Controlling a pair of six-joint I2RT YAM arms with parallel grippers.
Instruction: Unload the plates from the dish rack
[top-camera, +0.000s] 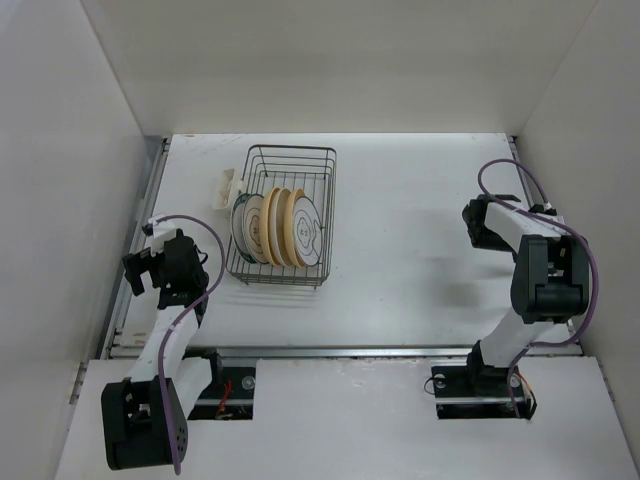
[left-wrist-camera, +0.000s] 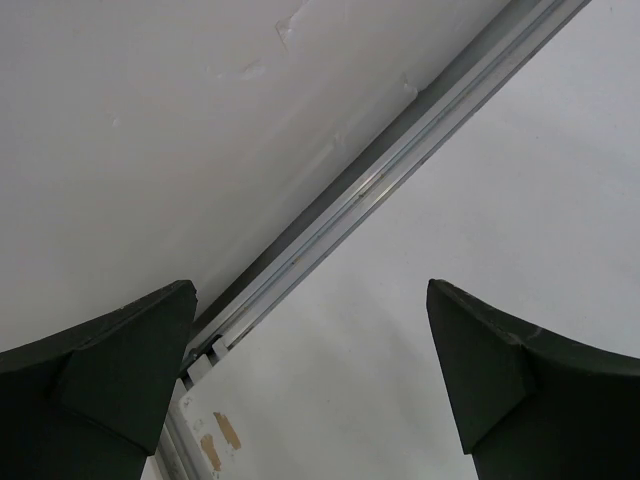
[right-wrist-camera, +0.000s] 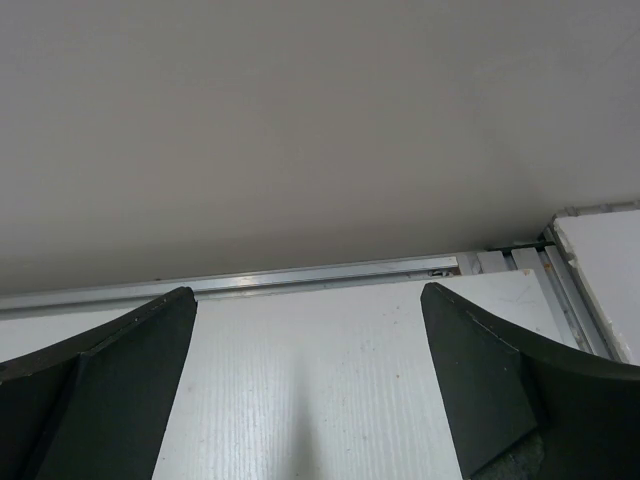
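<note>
White arm links (top-camera: 168, 340), black joints (top-camera: 545, 280), purple cables (top-camera: 500, 162) looping along each.

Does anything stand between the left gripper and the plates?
Nothing loose. Only the rack itself does: its left wire wall stands between the left gripper and the plates. Their tops are uncovered.

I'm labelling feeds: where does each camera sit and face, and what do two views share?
Top external: above and behind, looking down on table, dish rack, plates; left arm and right arm show.
Left wrist: on left arm, faces left rail, side wall; left gripper open.
Right wrist: on right arm, faces far rail, back wall; right gripper open.
Shared: both wrist views show table.
</note>
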